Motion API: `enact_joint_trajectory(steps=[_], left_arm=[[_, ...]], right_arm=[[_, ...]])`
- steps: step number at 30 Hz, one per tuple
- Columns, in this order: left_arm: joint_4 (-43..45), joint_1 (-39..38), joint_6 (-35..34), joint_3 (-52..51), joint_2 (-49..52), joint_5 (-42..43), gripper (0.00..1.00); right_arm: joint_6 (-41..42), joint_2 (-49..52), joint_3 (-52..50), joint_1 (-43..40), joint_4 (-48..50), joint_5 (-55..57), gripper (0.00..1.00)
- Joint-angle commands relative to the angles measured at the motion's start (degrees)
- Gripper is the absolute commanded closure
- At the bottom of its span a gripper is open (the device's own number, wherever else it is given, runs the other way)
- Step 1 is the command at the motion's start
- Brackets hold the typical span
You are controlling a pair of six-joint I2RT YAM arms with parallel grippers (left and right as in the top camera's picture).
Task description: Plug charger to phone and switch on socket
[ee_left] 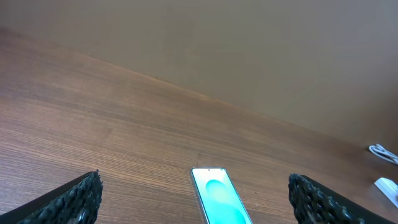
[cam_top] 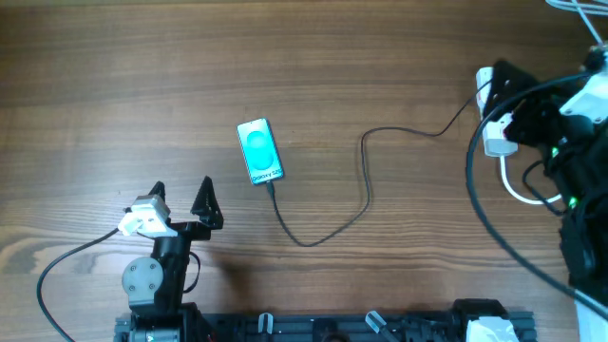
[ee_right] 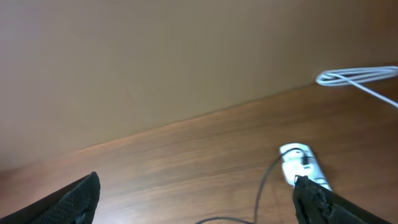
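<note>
Left end effector (cam_top: pixel 181 188): wide open, empty, near the phone (cam_top: pixel 259 150). The phone lies flat mid-bench (cam_top: pixel 114 76) with its screen lit. The charger (cam_top: pixel 367 190) tip meets the phone's near end, so I judge plugging done, though I can't confirm it is seated. The cable runs right to the socket (cam_top: pixel 496 141). Right end effector (ee_right: pixel 196 193): wide open, empty, short of the socket. I judge the switch is still to press, but I can't read its state.

Both arms are black: the left arm (cam_top: pixel 157 256) has a round grey joint cap (cam_top: pixel 145 278), a white block (cam_top: pixel 142 220) at the wrist trailing a black cable (cam_top: pixel 66 258), and pointed fingers (cam_top: pixel 206 201) with knobbly pads (ee_left: pixel 78 196), while the right arm (cam_top: pixel 584 237) carries white housings (cam_top: pixel 589 95), looping black cables (cam_top: pixel 472 180) and small green lights (cam_top: pixel 553 152).
</note>
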Motion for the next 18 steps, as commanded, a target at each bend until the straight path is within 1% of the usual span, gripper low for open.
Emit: enact_joint_trajectory(steps=[1, 3, 5, 7, 9, 11, 13, 18], left_arm=[[-0.24, -0.26, 1.36, -0.33, -0.63, -0.76, 0.0], [-0.24, -0.26, 1.36, -0.33, -0.63, -0.76, 0.0], [-0.24, -0.26, 1.36, -0.33, -0.63, -0.76, 0.0], [-0.24, -0.26, 1.36, -0.33, -0.63, -0.76, 0.0], [-0.24, -0.26, 1.36, -0.33, -0.63, -0.76, 0.0], [-0.24, -0.26, 1.36, -0.33, -0.63, -0.76, 0.0], [-0.24, -0.26, 1.36, -0.33, -0.63, -0.76, 0.0], [-0.24, -0.26, 1.36, -0.33, -0.63, -0.76, 0.0]], right_arm=[[-0.96, -2.12, 0.52, 4.85, -0.5, 1.44, 0.0], [-1.22, -2.6, 0.52, 6.27, -1.31, 1.75, 0.0], [-1.57, -2.71, 0.52, 6.75, -2.36, 5.62, 0.0], [-1.64, -2.71, -0.07, 6.75, -4.37, 6.47, 0.0], [-3.69, -2.89, -2.91, 6.75, -3.1, 7.13, 0.0], [-6.86, -3.26, -7.52, 6.75, 0.5, 7.08, 0.0], [-8.68, -4.13, -13.68, 6.75, 6.43, 7.04, 0.0], [-6.62, -7.45, -35.32, 7.17, 34.99, 6.14, 0.0]])
